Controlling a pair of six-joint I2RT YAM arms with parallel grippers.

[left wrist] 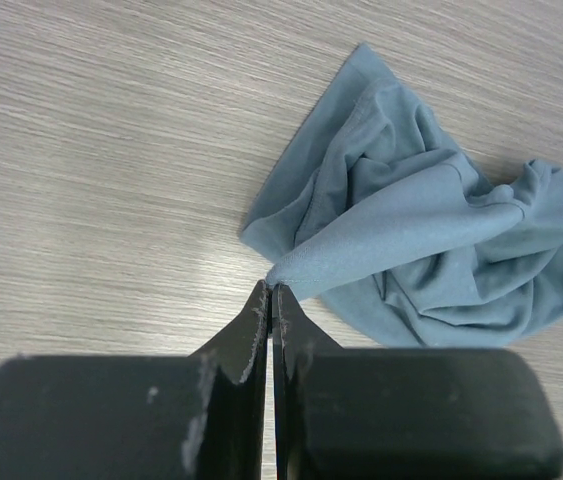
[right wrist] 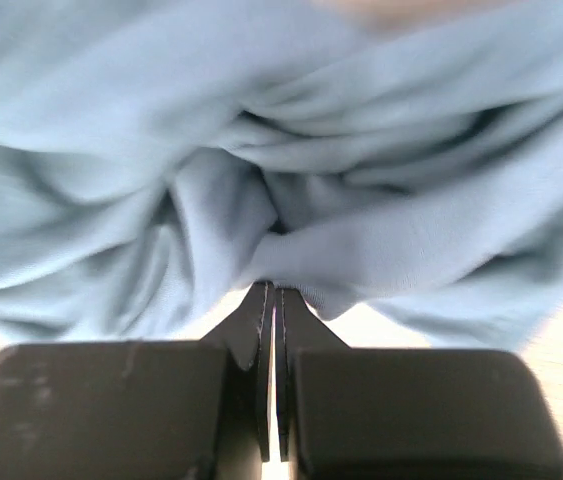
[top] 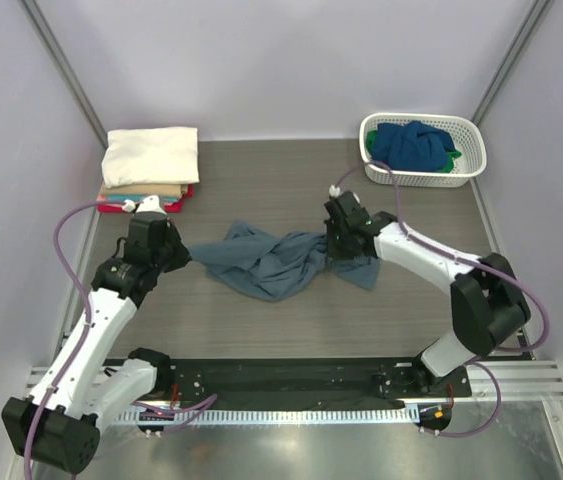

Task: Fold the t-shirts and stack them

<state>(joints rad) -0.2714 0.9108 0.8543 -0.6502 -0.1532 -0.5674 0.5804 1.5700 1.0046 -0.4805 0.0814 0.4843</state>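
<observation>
We see the slate grey-blue t-shirt [top: 266,262] lying crumpled mid-frame on the counter [top: 261,190]. Our left fingers [left wrist: 261,305] are pinched on its left corner, and our right fingers [right wrist: 264,310] are clamped on a fold at its right side. Folded t-shirts [top: 149,165] sit stacked at upper left.
</observation>
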